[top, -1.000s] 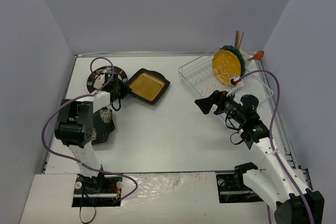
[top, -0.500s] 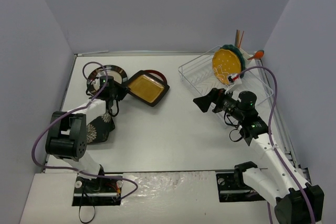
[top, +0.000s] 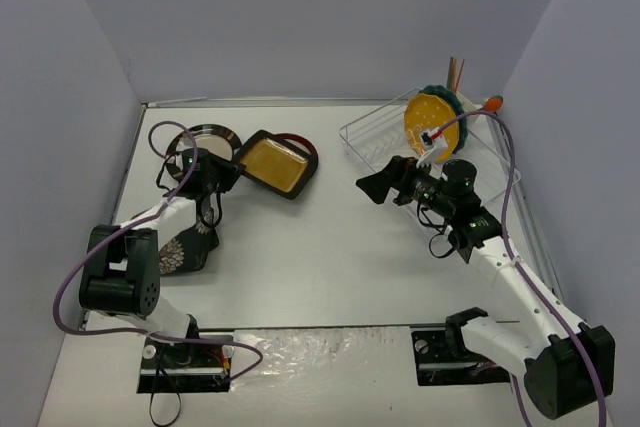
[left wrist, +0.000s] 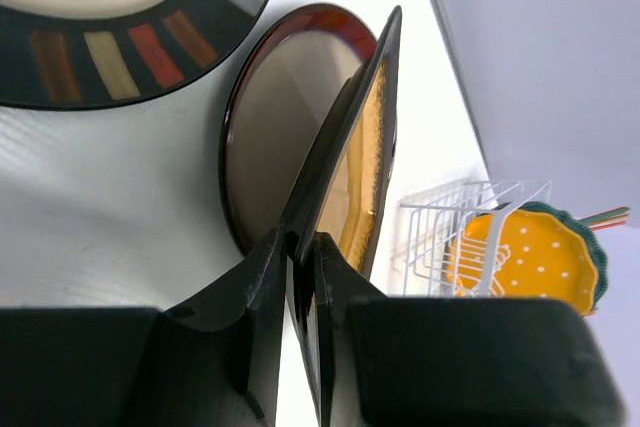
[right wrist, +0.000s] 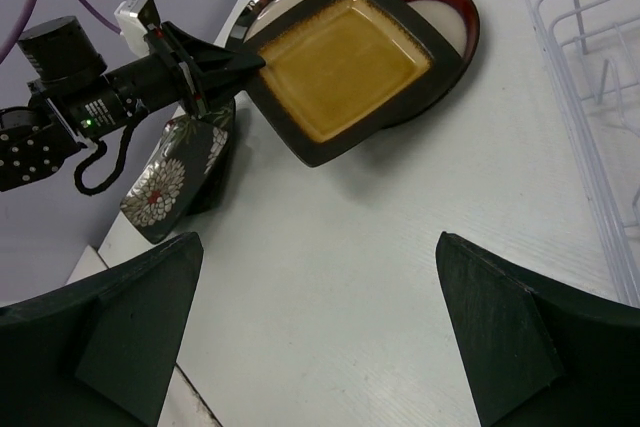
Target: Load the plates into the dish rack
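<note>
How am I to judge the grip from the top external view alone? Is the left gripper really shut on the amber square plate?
Observer: Yes. The left wrist view shows the left gripper pinching the rim of the amber square plate.
Operator: Is that plate lying flat?
Observer: No. Its gripped side is tilted up off the red-brown-rimmed plate that lies under it.
Operator: And the right gripper?
Observer: The right wrist view shows the right gripper open, with nothing between its fingers.
</note>
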Action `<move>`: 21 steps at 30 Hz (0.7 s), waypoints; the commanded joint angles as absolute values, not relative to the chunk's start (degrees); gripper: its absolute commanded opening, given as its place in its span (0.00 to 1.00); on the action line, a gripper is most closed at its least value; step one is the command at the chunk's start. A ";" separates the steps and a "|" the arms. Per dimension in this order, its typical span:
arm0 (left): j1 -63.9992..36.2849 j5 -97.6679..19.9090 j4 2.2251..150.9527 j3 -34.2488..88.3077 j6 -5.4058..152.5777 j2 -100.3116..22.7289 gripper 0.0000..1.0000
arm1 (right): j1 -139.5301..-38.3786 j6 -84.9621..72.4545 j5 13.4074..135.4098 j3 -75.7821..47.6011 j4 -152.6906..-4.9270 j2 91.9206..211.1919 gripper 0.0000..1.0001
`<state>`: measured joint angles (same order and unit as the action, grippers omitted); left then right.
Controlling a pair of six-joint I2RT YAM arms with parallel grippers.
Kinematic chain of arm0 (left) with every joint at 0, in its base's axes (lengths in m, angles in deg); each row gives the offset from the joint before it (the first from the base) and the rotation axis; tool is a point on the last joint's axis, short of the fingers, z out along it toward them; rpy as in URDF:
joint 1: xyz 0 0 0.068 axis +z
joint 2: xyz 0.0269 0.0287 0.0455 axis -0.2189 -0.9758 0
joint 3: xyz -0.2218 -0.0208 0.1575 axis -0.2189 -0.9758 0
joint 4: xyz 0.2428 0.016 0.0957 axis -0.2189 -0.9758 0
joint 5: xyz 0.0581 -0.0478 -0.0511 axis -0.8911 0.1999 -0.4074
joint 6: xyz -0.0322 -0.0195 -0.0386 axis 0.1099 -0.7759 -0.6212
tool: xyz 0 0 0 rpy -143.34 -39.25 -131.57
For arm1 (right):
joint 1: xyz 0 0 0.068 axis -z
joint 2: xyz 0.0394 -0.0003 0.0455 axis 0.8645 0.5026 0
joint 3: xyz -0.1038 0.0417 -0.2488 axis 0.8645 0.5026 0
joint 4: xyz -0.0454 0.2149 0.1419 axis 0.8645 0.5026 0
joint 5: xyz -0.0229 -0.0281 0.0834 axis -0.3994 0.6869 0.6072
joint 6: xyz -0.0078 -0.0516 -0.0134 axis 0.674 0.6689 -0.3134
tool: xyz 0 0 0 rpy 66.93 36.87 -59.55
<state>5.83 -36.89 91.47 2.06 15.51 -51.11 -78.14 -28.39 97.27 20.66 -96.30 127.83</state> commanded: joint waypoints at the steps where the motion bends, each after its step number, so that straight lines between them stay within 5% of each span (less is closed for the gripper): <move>1: 7.12 -34.21 104.98 4.33 10.52 -43.99 0.00 | -81.16 -34.35 94.06 16.53 -104.12 130.84 1.00; 21: 7.54 -32.02 106.84 -1.46 4.15 -31.56 0.00 | -90.21 -51.20 85.31 12.15 -121.15 149.93 1.00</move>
<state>7.21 -34.37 93.95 -4.86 10.23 -38.10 -89.54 -47.81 87.96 17.13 -112.10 147.53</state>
